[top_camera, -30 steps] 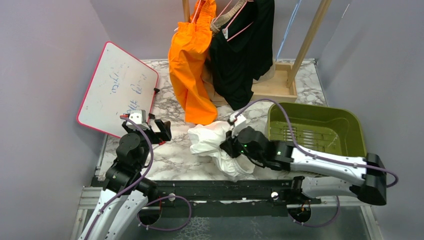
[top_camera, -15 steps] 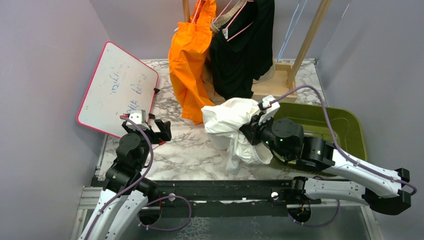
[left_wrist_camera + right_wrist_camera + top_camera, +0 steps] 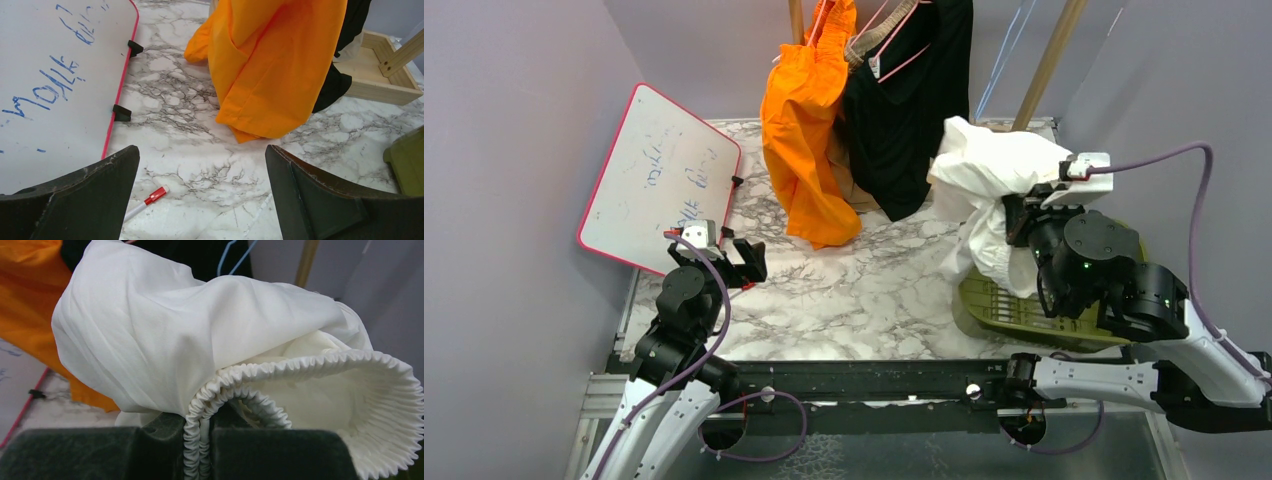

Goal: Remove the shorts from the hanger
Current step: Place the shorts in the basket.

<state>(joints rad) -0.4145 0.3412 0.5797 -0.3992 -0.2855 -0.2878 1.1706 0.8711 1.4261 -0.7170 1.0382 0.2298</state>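
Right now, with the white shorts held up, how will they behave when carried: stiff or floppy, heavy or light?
Probably floppy: the white shorts droop in loose folds from the right gripper. Likely light, since a pinch on the gathered waistband carries them. They may swing or snag on the bin.

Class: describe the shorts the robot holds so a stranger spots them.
Find the green bin on the table, far right. Above it, the right gripper pinches white shorts by the waistband. Unlike the hanging orange shorts and black shorts, these are white.
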